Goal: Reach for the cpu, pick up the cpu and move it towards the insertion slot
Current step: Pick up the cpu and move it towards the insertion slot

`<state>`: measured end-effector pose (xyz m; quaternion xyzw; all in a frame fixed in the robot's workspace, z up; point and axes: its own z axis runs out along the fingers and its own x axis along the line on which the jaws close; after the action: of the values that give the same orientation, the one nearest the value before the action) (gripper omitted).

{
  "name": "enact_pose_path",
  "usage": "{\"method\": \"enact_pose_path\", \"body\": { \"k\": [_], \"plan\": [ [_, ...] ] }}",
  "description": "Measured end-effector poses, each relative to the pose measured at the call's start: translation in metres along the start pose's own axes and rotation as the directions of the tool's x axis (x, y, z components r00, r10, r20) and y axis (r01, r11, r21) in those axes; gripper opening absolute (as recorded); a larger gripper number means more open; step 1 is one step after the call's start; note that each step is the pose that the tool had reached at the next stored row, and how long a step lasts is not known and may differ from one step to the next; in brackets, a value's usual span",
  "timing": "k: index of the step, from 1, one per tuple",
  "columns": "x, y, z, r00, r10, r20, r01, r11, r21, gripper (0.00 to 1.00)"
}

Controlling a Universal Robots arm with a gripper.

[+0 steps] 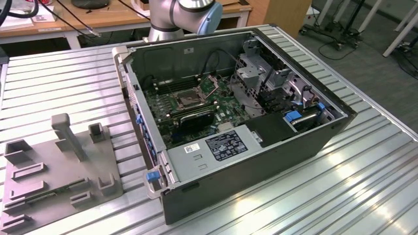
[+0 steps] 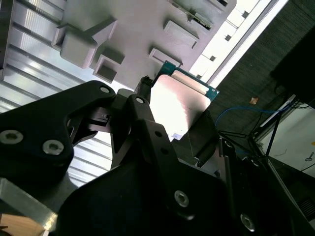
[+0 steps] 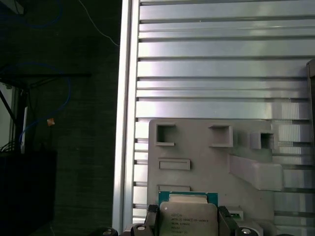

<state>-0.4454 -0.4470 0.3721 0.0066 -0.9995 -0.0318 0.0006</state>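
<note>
My gripper [image 2: 176, 112] is shut on the cpu [image 2: 179, 101], a thin square chip with a pale metallic face and a green edge. A black finger [image 2: 141, 91] presses on each of two opposite sides. In the first wrist view the cpu [image 3: 188, 219] sits between the fingers [image 3: 151, 216] of the gripper [image 3: 188, 222], held above the grey plastic tray [image 3: 206, 157]. The insertion slot [image 1: 185, 100], a square socket with a silvery frame, lies on the green board inside the open computer case [image 1: 261, 161].
The grey tray [image 1: 52, 171] with raised blocks and recesses lies on the ribbed metal table [image 1: 365, 186], at the exterior view's left of the case. The arm [image 1: 176, 14] rises behind the case. Beyond the table's edge [image 3: 125, 123] are dark floor and cables.
</note>
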Motion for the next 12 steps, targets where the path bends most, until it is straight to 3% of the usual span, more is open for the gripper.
{"method": "enact_pose_path", "body": {
  "k": [12],
  "plan": [
    [-0.0052,-0.0001,0.0,1.0,0.0,0.0,0.0,1.0,-0.0001,0.55]
  ]
}}
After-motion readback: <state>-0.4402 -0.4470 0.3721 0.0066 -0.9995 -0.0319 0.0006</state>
